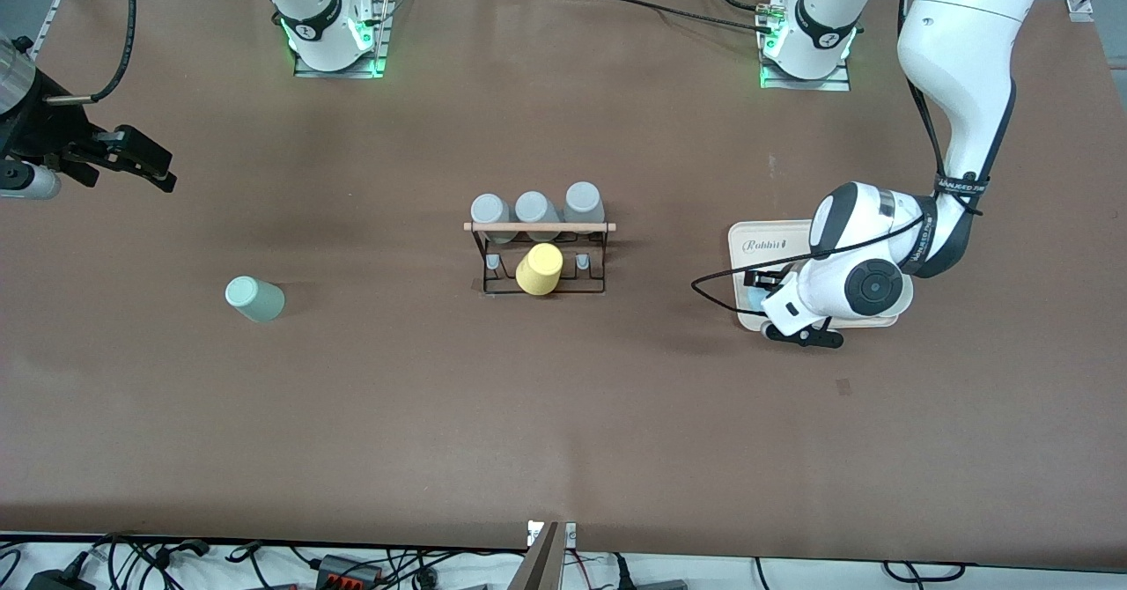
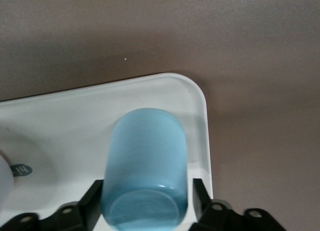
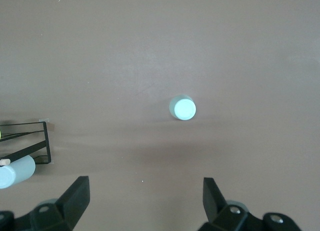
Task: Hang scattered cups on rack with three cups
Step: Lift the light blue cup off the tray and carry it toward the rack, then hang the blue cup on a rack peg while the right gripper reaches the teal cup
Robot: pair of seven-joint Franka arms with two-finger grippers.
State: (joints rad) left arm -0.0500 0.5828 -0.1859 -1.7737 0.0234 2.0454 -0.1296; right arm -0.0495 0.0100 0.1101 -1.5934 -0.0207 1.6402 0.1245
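Left hand (image 2: 145, 211) sits low over the cream tray (image 1: 748, 239) at the left arm's end of the surface, its fingers (image 2: 90, 203) closing on either side of the light blue cup (image 2: 146, 166), so it looks not yet clenched on that cup. From the rack (image 1: 539, 257) at mid-surface, the tray lies toward three o'clock in the front view and the mint-green cup (image 1: 254, 298) toward eight o'clock, standing on the bare surface near the right arm's end. Three grey cups (image 1: 534, 207) stand in a row at the rack's twelve o'clock side, and a yellow cup (image 1: 539, 269) already hangs on its front. Right hand (image 3: 145, 203) waits released, fingers spread wide, up over the right arm's end of the surface.

Judging by this, the step in hand is picking the blue cup off the tray. Next move, I judge, calls for a straight lift clear of the tray rim, a carry toward nine o'clock, and seating the cup on a free peg beside the yellow one.
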